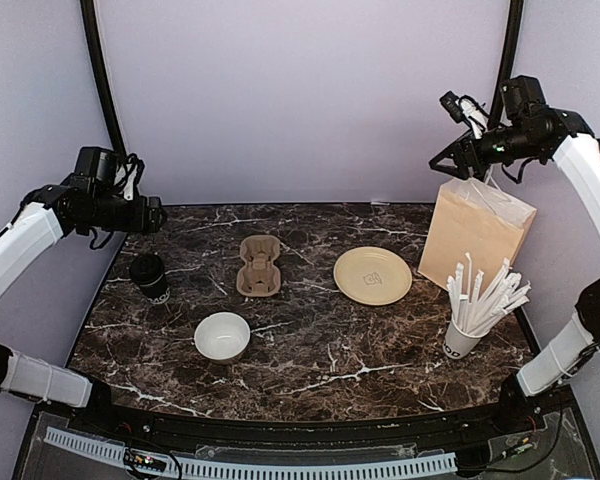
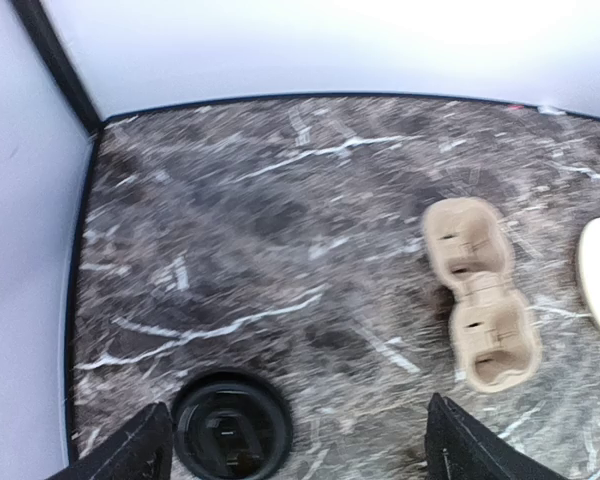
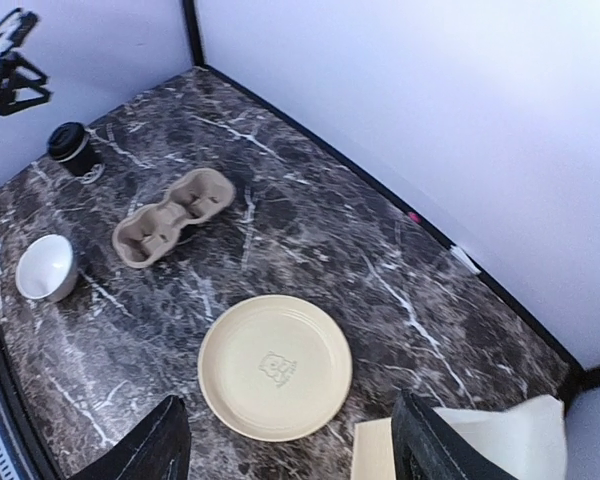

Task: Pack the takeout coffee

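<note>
Insp. note: takeout coffee [image 1: 149, 276] found upright, lid on, at left side of table [image 1: 310, 380], well apart from cardboard carrier [image 1: 258, 265]. L gripper [image 2: 300, 455] is positioned above the coffee, fingers spread wide, nothing gripped. R gripper [image 3: 295, 445] is positioned high over paper bag [image 1: 477, 232], fingers spread, empty. Plate [image 1: 372, 275] noted btwn carrier and bag

One each: coffee cup [image 1: 150, 277], carrier [image 1: 259, 265], bowl [image 1: 222, 336], plate [image 1: 372, 275], paper bag [image 1: 475, 232], cup of straws [image 1: 462, 341]
</note>
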Available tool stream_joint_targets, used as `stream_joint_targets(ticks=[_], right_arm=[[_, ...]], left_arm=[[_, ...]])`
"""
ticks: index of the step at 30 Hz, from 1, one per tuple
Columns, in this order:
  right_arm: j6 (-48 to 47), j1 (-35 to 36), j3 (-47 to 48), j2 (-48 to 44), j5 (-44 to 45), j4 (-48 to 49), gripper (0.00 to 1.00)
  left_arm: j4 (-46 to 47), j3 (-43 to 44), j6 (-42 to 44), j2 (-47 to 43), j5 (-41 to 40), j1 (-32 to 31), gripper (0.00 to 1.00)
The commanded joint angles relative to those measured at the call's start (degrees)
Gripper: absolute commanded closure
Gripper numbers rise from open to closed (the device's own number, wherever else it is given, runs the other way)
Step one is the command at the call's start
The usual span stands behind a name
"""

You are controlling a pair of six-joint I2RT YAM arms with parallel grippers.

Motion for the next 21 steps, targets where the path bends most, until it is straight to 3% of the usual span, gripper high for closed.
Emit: stream_joint_targets(ticks=[1, 7, 14, 21], right_arm=[[5.07, -6.26, 2.75, 1.1, 9.96, 2.8, 0.32], [4.44, -14.42, 1.9, 3.08, 18.39, 4.51, 0.37], [4.45, -20.11, -4.42, 1.35, 17.36, 7.23, 0.39], [4.51, -20.54, -10.13, -2.93, 14.56, 9.43, 0.37]], left_arm=[[2.46, 2.06, 0.47, 1.02, 8.06, -4.14, 0.14], [4.02, 4.54, -2.26, 5.67, 12.4, -9.82, 0.24], [4.79, 9.13, -7.88, 16.85, 10.36, -15.59, 0.35], [0.25, 20.5, -13.06, 32.6, 5.91, -18.46, 0.42]])
